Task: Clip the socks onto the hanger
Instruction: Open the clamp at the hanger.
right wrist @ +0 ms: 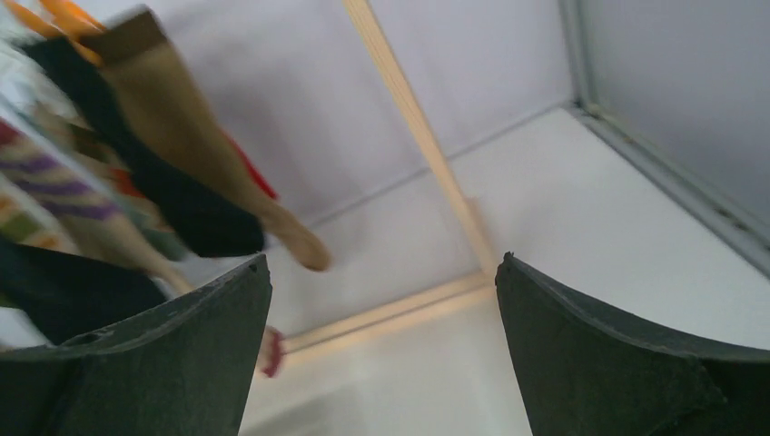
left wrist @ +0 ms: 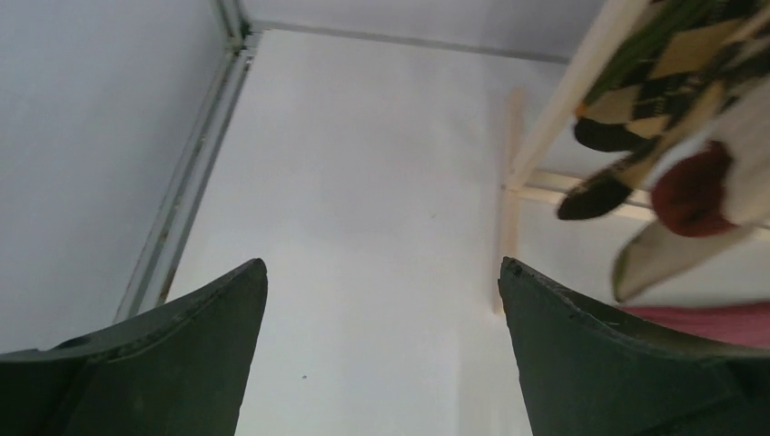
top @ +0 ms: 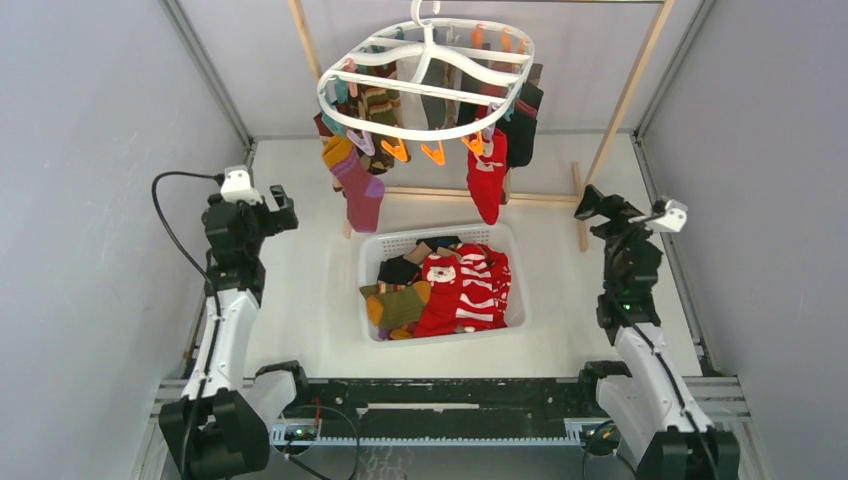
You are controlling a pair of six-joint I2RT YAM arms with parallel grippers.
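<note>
The white oval hanger (top: 428, 62) hangs from the wooden frame at the top centre, with orange and teal clips on its rim. Several socks hang from it, among them a purple one (top: 358, 188) and a red one (top: 487, 175). More socks (top: 450, 288) lie in the white basket (top: 515, 290) below. My left gripper (top: 283, 208) is open and empty, raised left of the hanger. My right gripper (top: 590, 203) is open and empty, raised right of it. Hanging socks show in the left wrist view (left wrist: 672, 73) and in the right wrist view (right wrist: 163, 154).
The bare wooden frame stands behind the basket, its posts (top: 628, 95) rising left and right and its base bar (top: 440, 192) on the white table. Grey walls enclose the table on three sides. A black rail runs along the near edge.
</note>
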